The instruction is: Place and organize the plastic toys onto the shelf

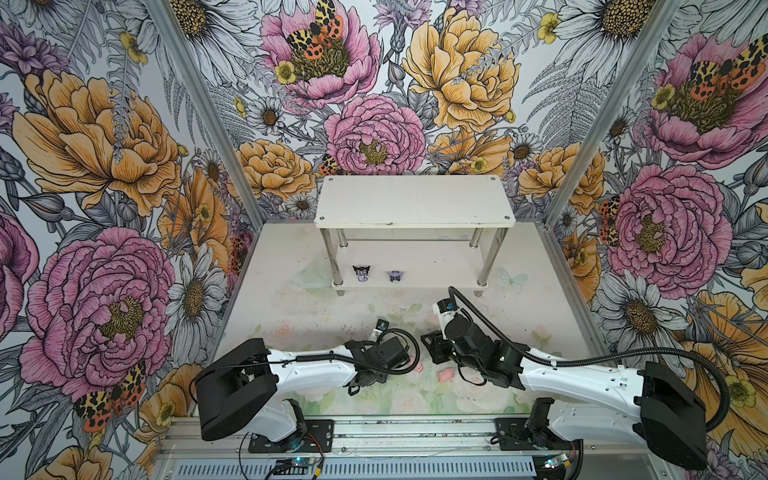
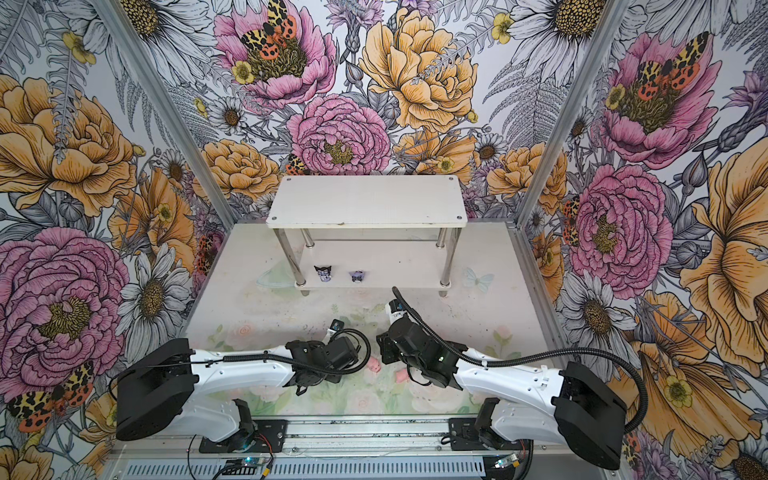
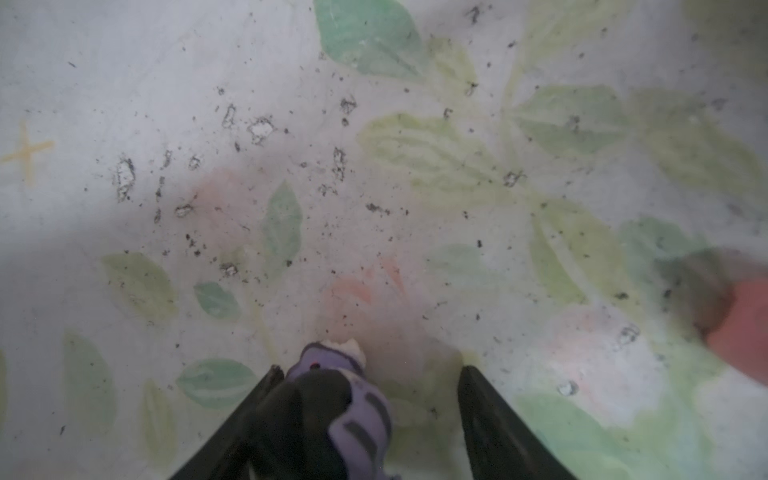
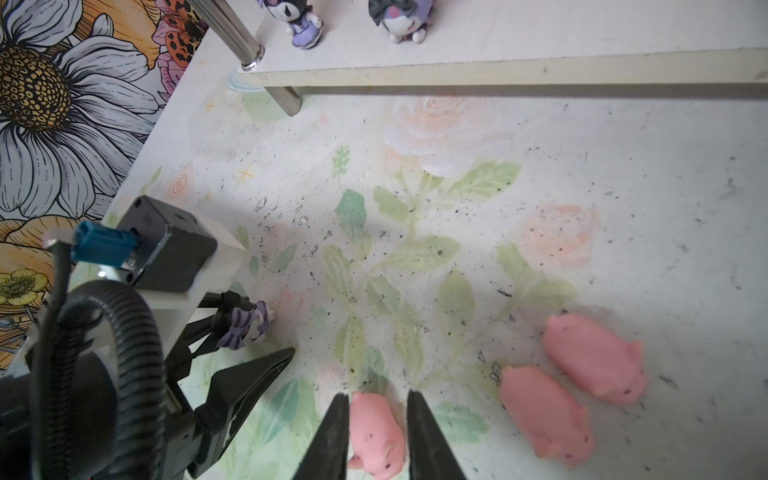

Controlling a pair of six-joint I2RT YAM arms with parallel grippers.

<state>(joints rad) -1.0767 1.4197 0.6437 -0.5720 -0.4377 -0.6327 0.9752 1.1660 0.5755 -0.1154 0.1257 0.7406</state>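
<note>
1 pickup underway: left end effector (image 3: 370,370) apart w/ lavender figure (image 3: 332,399) btwn jaws; right end effector (image 4: 377,395) near pig (image 4: 376,432), straddle unclear, no clamp. Nxt: close left, lift to shelf (image 1: 415,199).

Could not see the fingertips of the left gripper (image 3: 370,370) or the right gripper (image 4: 377,394) in both top views; buried under wrist cameras and cables. Made out only two pink specks (image 1: 417,366) at six o'clock from the shelf (image 1: 415,199), too small to name. Caught the purple figure (image 3: 332,407) blurred and cut by the picture's edge in the left wrist view; could not judge contact with both fingers (image 3: 490,415). Left a red-pink smear (image 3: 739,328) unnamed, likewise clipped. Cropped the heads of two figures (image 4: 297,20) on the lower board (image 4: 540,37) in the right wrist view. Saw no squeeze, but could not tell if there was a straddle around the pig (image 4: 374,432), itself clipped.
</note>
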